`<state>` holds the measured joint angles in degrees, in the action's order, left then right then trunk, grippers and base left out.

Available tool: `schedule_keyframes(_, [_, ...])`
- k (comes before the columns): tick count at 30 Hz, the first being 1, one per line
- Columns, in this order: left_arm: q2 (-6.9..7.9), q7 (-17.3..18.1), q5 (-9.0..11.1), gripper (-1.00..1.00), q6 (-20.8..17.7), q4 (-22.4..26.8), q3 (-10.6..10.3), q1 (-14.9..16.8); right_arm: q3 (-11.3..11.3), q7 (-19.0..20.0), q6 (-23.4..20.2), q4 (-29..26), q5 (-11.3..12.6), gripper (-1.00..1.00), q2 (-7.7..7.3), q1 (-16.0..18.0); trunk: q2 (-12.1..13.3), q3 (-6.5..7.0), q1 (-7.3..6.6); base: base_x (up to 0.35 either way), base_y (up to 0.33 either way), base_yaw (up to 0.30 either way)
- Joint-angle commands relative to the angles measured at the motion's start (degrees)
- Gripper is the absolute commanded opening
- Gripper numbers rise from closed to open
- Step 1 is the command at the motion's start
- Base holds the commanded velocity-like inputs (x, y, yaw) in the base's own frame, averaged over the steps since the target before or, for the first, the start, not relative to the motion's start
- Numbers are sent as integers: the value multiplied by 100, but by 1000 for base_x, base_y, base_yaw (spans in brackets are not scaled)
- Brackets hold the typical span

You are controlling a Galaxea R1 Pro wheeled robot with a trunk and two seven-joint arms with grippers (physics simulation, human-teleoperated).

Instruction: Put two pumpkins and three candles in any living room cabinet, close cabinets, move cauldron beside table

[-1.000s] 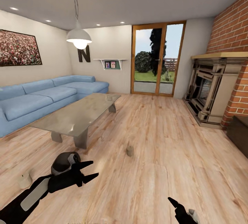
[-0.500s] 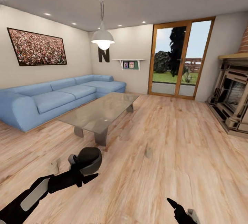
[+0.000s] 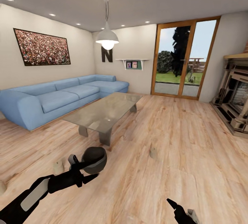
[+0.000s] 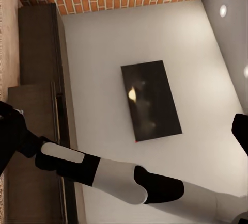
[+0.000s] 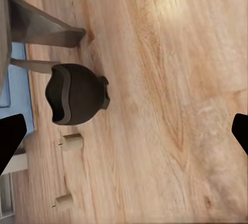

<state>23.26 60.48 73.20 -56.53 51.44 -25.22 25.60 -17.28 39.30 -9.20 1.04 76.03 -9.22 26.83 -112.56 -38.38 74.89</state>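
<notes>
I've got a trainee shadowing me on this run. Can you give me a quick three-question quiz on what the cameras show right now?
1. True or false: the cauldron stands on the coffee table.
2. How many candles can be counted on the floor in the head view? A) one B) three C) five
3. Fill in: the candle farthest to the robot's right stands on bare floor between the table and the ______.

Key
1. False. It stands on the wood floor near the table's nearest leg, just beyond the left gripper.
2. B. The other two lie left of the cauldron.
3. Fireplace.
</notes>
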Motion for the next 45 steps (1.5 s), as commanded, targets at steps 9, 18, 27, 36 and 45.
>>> schedule_keyframes(9, [3,17,29,100,-25,-28,-23,7,-38,31,-38,10,59,100,-1,7,-3,-6,-1,0,288,88])
schedule_keyframes(18, [7,17,29,100,-25,-28,-19,7,-22,238,-83,10,53,100,-7,7,-3,-6,-1,0,291,231])
schedule_keyframes(27, [3,20,36,100,-25,-36,-18,7,-36,336,-42,10,43,100,-6,7,-3,-6,-1,0,199,15])
schedule_keyframes(36, [8,17,28,100,-25,-67,-18,7,-41,325,-33,10,42,100,-1,7,-3,-6,-1,0,20,0])
schedule_keyframes(45, [11,25,29,100,-25,-113,-11,7,-44,284,-48,10,50,100,1,7,-3,-6,-1,0,0,39])
